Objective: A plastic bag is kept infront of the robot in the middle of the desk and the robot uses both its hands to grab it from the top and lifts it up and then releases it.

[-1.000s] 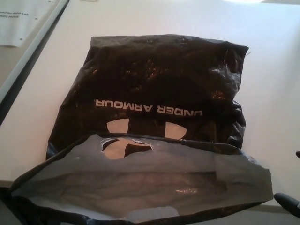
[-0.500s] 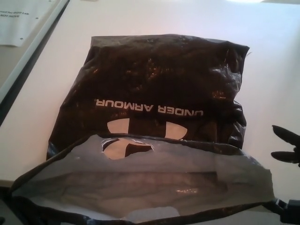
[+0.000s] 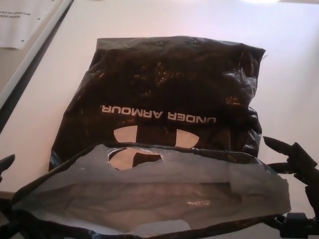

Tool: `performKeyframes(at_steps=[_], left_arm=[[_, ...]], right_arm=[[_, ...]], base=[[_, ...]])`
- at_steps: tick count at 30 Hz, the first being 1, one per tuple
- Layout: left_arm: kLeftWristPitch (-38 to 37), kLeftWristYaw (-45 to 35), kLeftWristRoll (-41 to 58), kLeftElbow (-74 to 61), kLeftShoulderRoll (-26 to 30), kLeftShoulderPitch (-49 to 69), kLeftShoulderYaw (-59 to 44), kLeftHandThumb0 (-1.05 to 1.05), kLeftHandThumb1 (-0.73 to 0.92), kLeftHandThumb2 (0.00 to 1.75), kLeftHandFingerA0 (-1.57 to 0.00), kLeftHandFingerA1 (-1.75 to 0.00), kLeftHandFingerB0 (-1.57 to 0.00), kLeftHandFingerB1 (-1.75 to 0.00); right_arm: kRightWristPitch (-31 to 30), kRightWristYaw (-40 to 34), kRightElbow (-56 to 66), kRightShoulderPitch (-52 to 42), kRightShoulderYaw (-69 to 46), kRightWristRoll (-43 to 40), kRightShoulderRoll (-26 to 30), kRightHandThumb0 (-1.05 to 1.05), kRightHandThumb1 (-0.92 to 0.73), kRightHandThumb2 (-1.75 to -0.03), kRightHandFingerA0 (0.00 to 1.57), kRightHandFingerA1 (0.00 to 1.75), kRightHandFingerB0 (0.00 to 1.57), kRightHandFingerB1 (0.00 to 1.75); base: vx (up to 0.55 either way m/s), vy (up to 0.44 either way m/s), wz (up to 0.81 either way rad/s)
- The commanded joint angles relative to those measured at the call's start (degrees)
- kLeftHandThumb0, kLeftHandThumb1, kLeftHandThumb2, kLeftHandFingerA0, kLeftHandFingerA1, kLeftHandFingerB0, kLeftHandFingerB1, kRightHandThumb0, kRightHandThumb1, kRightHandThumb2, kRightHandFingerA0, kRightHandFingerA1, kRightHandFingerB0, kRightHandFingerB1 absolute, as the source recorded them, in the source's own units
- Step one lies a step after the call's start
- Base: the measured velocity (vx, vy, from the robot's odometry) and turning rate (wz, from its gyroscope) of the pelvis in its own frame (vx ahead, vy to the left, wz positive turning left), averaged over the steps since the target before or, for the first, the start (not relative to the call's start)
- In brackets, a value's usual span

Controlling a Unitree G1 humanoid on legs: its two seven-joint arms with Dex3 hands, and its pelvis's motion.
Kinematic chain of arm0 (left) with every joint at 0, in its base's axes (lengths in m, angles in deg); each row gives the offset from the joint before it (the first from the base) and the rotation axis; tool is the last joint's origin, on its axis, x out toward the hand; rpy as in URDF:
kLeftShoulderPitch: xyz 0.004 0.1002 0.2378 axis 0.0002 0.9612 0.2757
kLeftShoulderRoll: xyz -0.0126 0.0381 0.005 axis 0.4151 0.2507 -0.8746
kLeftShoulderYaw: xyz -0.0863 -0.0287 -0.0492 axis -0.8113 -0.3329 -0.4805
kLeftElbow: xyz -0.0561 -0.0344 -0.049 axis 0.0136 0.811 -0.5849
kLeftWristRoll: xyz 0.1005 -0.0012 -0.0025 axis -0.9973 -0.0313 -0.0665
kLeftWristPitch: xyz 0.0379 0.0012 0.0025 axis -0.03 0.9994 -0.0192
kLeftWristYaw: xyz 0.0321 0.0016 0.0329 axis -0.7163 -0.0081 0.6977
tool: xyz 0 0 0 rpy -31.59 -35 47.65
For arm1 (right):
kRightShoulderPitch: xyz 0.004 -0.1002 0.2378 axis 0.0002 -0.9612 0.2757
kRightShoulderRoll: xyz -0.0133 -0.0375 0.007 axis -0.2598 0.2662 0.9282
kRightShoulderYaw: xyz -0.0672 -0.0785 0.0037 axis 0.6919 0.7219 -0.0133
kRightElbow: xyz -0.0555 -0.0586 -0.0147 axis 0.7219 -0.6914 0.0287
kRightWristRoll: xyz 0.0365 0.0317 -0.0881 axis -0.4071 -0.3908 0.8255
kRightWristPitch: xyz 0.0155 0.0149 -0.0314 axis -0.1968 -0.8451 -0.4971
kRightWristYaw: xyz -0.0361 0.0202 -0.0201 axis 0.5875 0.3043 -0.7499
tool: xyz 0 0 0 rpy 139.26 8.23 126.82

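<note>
1. The bag (image 3: 164, 99), black plastic with white lettering and a white logo, lies flat in the middle of the white desk (image 3: 149, 20).
2. Its open mouth faces the camera at the bottom of the picture; the near flap folds toward the viewer and shows a grey inner lining.
3. A cut-out handle hole (image 3: 133, 157) sits in the far lip of the mouth, with part of the logo showing through it.
4. The right robot hand (image 3: 294, 159) is at the right edge, just beside the bag's near right corner. Its black fingers (image 3: 279, 144) are spread apart and point toward the bag; it holds nothing. Whether a fingertip touches the plastic cannot be told.
5. The left robot hand (image 3: 6, 163) barely enters at the left edge, near the bag's near left corner. Only a dark tip shows, so its state cannot be told.
6. A sheet of paper (image 3: 22, 22) lies at the top left, beyond a dark gap at the desk edge, well apart from the bag.
</note>
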State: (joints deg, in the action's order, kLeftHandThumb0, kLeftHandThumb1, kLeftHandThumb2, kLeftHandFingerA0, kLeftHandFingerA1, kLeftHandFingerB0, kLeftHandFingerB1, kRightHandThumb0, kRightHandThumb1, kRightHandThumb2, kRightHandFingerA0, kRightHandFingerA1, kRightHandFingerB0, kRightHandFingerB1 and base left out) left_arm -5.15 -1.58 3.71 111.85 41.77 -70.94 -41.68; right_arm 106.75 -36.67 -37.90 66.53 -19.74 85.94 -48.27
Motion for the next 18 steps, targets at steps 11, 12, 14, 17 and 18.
performKeyframes(at_steps=[11, 12, 14, 17, 18], left_arm=[[1.4, 0.0, -0.2, -1.8, -3.0, -1.6, 2.9, -0.24, 0.27, 0.84, -0.06, -0.49, -0.07, -0.5], [1.4, -0.3, 0.0, -2.1, -3.1, -1.4, 3.0, -0.24, 0.27, 0.84, -0.06, -0.49, -0.07, -0.5], [0.1, -0.3, -0.2, -3.6, -3.5, -0.5, 3.6, -0.25, 0.28, 0.85, -0.06, -0.5, -0.06, -0.5], [-0.3, -1.9, 0.6, -7.8, -4.2, 2.3, 4.0, -0.25, 0.29, 0.86, -0.07, -0.5, -0.07, -0.5], [-1.0, -2.0, 0.8, -9.4, -4.5, 3.3, 4.1, -0.24, 0.27, 0.85, -0.1, -0.51, -0.1, -0.51]], right_arm=[[2.1, -0.5, -0.9, 0.0, 3.3, 0.6, -0.4, -0.29, -0.15, -0.75, 0.5, 0.73, 0.15, 0.56], [2.4, -0.6, -1.0, 0.1, 3.4, 0.6, -0.4, -0.29, -0.15, -0.75, 0.5, 0.73, 0.15, 0.56], [1.9, -0.2, -0.7, 0.1, 3.8, 0.2, -0.5, -0.29, -0.16, -0.75, 0.49, 0.73, 0.15, 0.56], [1.5, 0.1, -1.1, 0.7, 4.5, 0.2, -0.8, -0.28, -0.16, -0.75, 0.48, 0.72, 0.14, 0.56], [0.7, 0.4, -0.9, 0.7, 4.8, 0.0, -1.0, -0.29, -0.16, -0.75, 0.47, 0.72, 0.14, 0.55]], base=[[0.0, 0.0, 0.0], [0.0, 0.0, 0.0], [0.0, 0.0, 0.0], [0.0, 0.0, 0.0], [0.0, 0.0, 0.0]])
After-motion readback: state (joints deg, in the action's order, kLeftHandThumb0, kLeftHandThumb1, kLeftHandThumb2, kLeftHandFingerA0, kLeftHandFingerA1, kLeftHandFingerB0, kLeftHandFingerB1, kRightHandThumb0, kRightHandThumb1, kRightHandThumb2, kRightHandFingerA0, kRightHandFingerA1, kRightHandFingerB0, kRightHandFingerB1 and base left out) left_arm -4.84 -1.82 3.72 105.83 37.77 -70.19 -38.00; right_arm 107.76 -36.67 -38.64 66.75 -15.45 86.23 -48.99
